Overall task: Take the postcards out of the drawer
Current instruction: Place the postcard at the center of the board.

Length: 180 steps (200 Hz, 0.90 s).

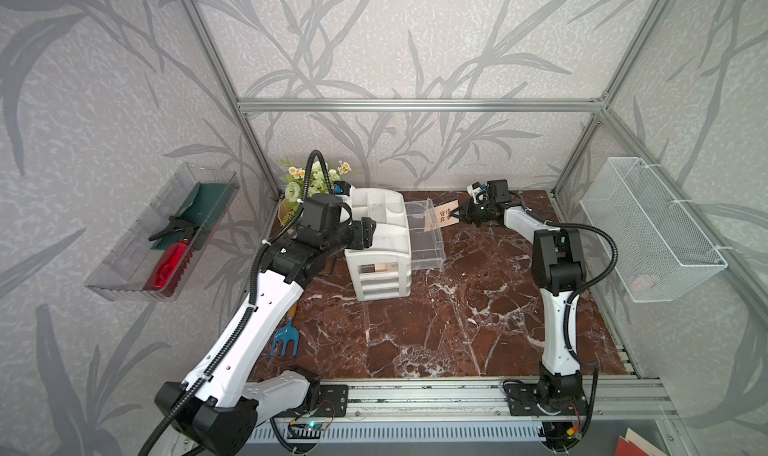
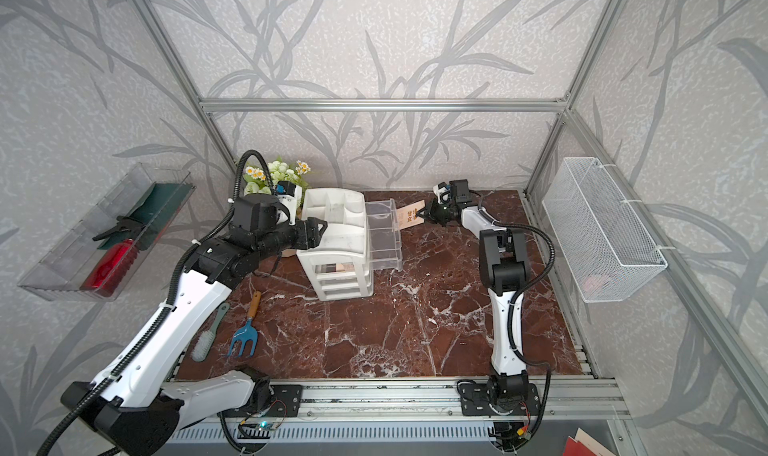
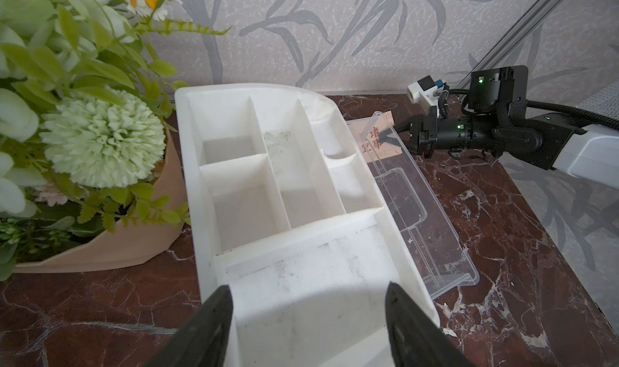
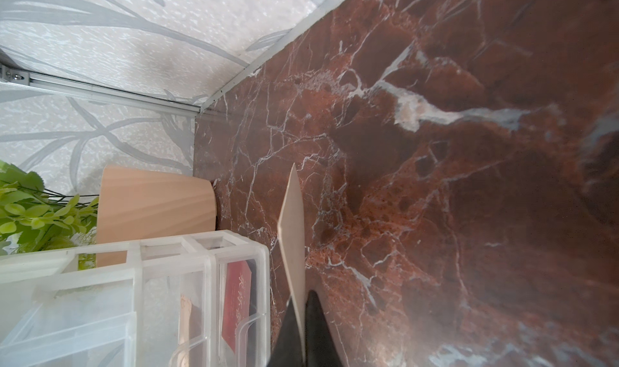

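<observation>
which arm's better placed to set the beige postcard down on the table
Right: the right fingers pinch the beige postcard outside the drawer, above bare table. The left fingers stand open at the organiser.

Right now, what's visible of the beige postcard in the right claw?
The beige postcard is a small, flat, paper-like rectangle with dark red-brown Chinese characters. The shut right claw pinches one end, holding it tilted above the table beside the far corner of the pulled-out clear drawer. The right wrist view shows it edge-on, thin and straight. Whether it touches the drawer is unclear.
</observation>
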{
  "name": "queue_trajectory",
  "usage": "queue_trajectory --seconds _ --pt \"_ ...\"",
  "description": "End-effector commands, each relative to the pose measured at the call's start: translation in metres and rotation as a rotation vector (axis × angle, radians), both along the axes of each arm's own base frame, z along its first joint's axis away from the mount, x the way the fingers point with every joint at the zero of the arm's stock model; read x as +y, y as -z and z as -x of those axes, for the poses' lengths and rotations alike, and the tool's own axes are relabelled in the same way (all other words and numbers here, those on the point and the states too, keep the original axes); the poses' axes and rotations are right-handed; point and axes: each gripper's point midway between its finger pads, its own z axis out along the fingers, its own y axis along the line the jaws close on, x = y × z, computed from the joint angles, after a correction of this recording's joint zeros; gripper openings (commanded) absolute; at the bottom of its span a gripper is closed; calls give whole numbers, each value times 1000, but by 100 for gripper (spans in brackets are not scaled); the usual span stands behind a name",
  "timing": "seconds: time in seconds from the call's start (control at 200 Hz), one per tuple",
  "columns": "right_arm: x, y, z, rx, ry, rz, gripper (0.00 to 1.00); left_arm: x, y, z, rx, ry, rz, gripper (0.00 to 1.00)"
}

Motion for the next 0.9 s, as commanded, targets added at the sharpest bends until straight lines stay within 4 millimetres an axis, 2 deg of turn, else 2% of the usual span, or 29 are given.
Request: queue_trajectory --seconds 0.0,0.33,0.545,0.895 --pt "4 6 -1 24 -5 -3 9 7 -1 2 8 -8 -39 71" --pt "2 22 -2 48 4 17 22 10 0 4 18 -6 -55 70" --pt "-3 30 -4 60 14 52 27 17 1 5 24 -23 -65 70" --pt "-21 36 -5 68 40 104 35 24 3 5 39 -43 -68 68"
